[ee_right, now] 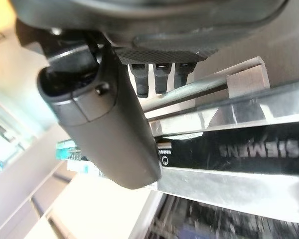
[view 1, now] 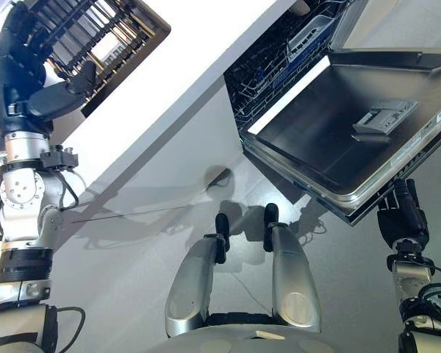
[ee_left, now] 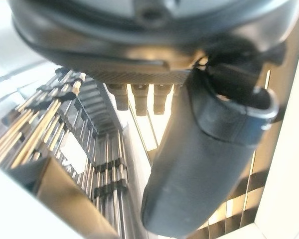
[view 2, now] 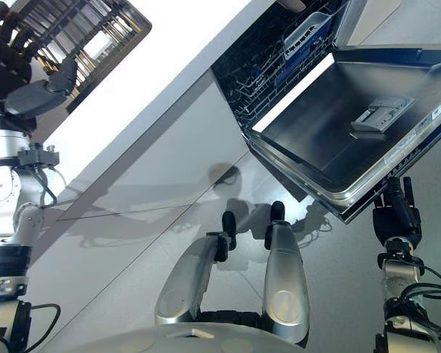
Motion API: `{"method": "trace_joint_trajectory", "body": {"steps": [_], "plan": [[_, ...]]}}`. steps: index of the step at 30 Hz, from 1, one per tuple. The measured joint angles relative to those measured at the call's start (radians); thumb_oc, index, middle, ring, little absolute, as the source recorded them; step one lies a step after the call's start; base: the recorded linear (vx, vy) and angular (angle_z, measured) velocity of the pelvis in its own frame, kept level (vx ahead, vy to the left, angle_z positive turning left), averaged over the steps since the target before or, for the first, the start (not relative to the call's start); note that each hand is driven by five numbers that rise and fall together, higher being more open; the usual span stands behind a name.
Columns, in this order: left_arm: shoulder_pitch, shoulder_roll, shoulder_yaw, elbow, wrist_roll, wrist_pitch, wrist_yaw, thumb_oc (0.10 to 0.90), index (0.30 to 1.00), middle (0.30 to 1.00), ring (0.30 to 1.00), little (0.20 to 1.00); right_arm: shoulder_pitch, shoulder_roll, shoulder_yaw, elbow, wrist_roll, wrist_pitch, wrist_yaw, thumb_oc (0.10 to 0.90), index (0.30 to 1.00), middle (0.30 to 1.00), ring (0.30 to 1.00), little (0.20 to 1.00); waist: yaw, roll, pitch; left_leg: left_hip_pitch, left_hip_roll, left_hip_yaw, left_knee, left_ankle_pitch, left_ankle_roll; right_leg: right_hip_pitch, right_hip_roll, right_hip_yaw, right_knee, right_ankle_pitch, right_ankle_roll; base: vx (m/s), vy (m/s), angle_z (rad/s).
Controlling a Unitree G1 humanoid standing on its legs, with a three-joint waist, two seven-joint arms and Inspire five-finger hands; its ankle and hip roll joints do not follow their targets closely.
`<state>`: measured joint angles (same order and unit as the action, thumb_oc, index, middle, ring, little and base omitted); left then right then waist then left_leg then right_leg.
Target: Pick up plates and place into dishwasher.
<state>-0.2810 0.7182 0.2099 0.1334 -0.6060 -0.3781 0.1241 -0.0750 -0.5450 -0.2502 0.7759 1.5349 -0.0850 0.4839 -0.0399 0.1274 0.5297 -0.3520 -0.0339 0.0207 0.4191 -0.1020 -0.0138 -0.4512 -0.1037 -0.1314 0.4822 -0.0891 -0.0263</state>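
My left hand [view 1: 20, 62] is raised at about ten o'clock in the head views, over the dark wire dish rack [view 1: 106, 37] that sits on the white counter [view 1: 198, 55]. Its thumb sticks out toward the rack and its fingers [ee_left: 139, 97] reach into the rows of metal tines. In my left wrist view the fingers look fairly straight and hold nothing, so I take this hand as loosely open. I cannot make out any plates among the tines from here.

The dishwasher [view 1: 279, 66] is at one to two o'clock, built in under the counter, with its door [view 1: 345, 125] dropped open so the steel inner face is turned up toward me. The detergent compartment [view 1: 382, 118] sits near the middle of that face. Behind the door, the lower basket [view 2: 261, 70] of dark wire shows inside the tub, with a pale cutlery tray [view 2: 305, 33] above it.

My right hand [view 1: 403, 213] is at four o'clock, just under the outer edge of the open door. Its fingers [ee_right: 157, 74] are extended and relaxed beside the door's edge, gripping nothing.
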Motion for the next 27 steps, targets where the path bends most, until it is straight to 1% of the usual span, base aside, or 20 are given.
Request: {"method": "trace_joint_trajectory", "body": {"steps": [3, 7, 8, 10, 13, 15, 18, 21, 23, 27], "plan": [[0.019, 0.004, 0.028, 0.006, 0.005, -0.007, 0.0, 0.8, 0.9, 0.9, 0.9, 0.9, 0.039, 0.001, 0.03, -0.122, 0.005, 0.0, 0.009, 0.8, 0.9, 0.9, 0.9, 0.9, 0.009, -0.001, 0.001, -0.004, 0.015, 0.0, -0.002, 0.001, -0.011, 0.001, 0.005, -0.024, -0.021, 0.005, -0.005, 0.01, 0.012, -0.17], [0.025, 0.016, 0.032, 0.04, 0.013, -0.027, 0.0, 0.8, 0.9, 0.9, 0.9, 0.9, 0.039, 0.025, 0.057, -0.276, -0.007, 0.003, 0.012, 0.8, 0.9, 0.9, 0.9, 0.9, 0.011, -0.002, 0.001, -0.003, 0.019, -0.01, -0.006, 0.003, -0.018, 0.002, 0.003, -0.045, -0.035, 0.008, -0.009, 0.02, 0.067, -0.15], [0.026, 0.021, 0.032, 0.049, 0.017, -0.032, 0.0, 0.8, 0.9, 0.9, 0.9, 0.9, 0.029, 0.038, 0.064, -0.341, -0.034, 0.003, 0.012, 0.8, 0.9, 0.9, 0.9, 0.9, 0.011, -0.002, 0.001, -0.002, 0.019, -0.014, -0.008, 0.003, -0.02, 0.004, 0.003, -0.049, -0.042, 0.008, -0.009, 0.05, 0.072, -0.16], [0.026, 0.022, 0.031, 0.052, 0.019, -0.036, -0.001, 0.8, 0.9, 0.9, 0.9, 0.9, 0.002, 0.057, 0.071, -0.395, -0.07, 0.009, 0.012, 0.8, 0.9, 0.9, 0.9, 0.9, 0.011, -0.002, 0.001, -0.002, 0.018, -0.023, -0.008, 0.005, -0.02, 0.008, 0.005, -0.054, -0.049, 0.009, -0.008, 0.03, 0.066, -0.11], [0.014, 0.011, 0.023, 0.052, 0.02, -0.04, -0.001, 0.8, 0.9, 0.9, 0.9, 0.9, -0.079, 0.081, 0.113, -0.477, -0.143, 0.053, 0.012, 0.8, 0.9, 0.9, 0.9, 0.9, 0.011, -0.003, 0.002, 0.013, 0.017, -0.028, -0.027, 0.014, -0.019, 0.026, 0.002, -0.067, -0.067, 0.01, -0.006, 0.04, 0.071, 0.05], [0.005, -0.012, 0.019, 0.05, 0.02, -0.044, -0.001, 0.8, 0.9, 0.9, 0.9, 0.9, -0.127, 0.094, 0.159, -0.522, -0.188, 0.084, 0.013, 0.8, 0.9, 0.9, 0.9, 0.9, 0.012, -0.005, 0.003, 0.036, 0.016, -0.028, -0.047, 0.022, -0.019, 0.047, 0.0, -0.07, -0.078, 0.011, -0.005, 0.05, 0.069, 0.18], [0.0, -0.039, -0.005, 0.034, 0.019, -0.055, -0.001, 0.8, 0.9, 0.9, 0.9, 0.9, -0.179, 0.095, 0.247, -0.582, -0.275, 0.141, 0.06, 0.8, 0.9, 0.9, 0.9, 0.9, 0.021, -0.006, 0.004, 0.072, 0.013, -0.024, -0.073, 0.029, -0.011, 0.08, -0.003, -0.067, -0.081, 0.014, -0.004, 0.04, 0.057, 0.27], [0.006, -0.057, -0.037, -0.005, 0.02, -0.062, -0.001, 0.8, 0.9, 0.9, 0.9, 0.9, -0.229, 0.113, 0.328, -0.634, -0.344, 0.177, 0.1, 0.8, 0.9, 0.9, 0.9, 0.9, 0.048, -0.007, 0.004, 0.114, 0.015, -0.021, -0.098, 0.03, -0.012, 0.119, 0.009, -0.063, -0.1, 0.022, -0.021, 0.04, 0.044, 0.12], [0.005, -0.071, -0.064, -0.024, 0.02, -0.062, -0.001, 0.8, 0.9, 0.9, 0.9, 0.9, -0.254, 0.133, 0.352, -0.635, -0.363, 0.183, 0.097, 0.8, 0.9, 0.9, 0.9, 0.9, 0.065, -0.007, 0.005, 0.143, 0.017, -0.022, -0.113, 0.031, -0.012, 0.154, 0.012, -0.066, -0.119, 0.026, -0.027, 0.05, 0.046, 0.12], [0.014, -0.082, -0.077, -0.031, 0.021, -0.061, -0.001, 0.8, 0.9, 0.9, 0.9, 0.9, -0.237, 0.127, 0.335, -0.618, -0.377, 0.151, 0.009, 0.8, 0.9, 0.9, 0.9, 0.9, 0.063, -0.009, 0.006, 0.18, 0.015, -0.02, -0.13, 0.03, -0.007, 0.197, 0.014, -0.068, -0.14, 0.026, -0.02, 0.05, 0.059, 0.07]]}}
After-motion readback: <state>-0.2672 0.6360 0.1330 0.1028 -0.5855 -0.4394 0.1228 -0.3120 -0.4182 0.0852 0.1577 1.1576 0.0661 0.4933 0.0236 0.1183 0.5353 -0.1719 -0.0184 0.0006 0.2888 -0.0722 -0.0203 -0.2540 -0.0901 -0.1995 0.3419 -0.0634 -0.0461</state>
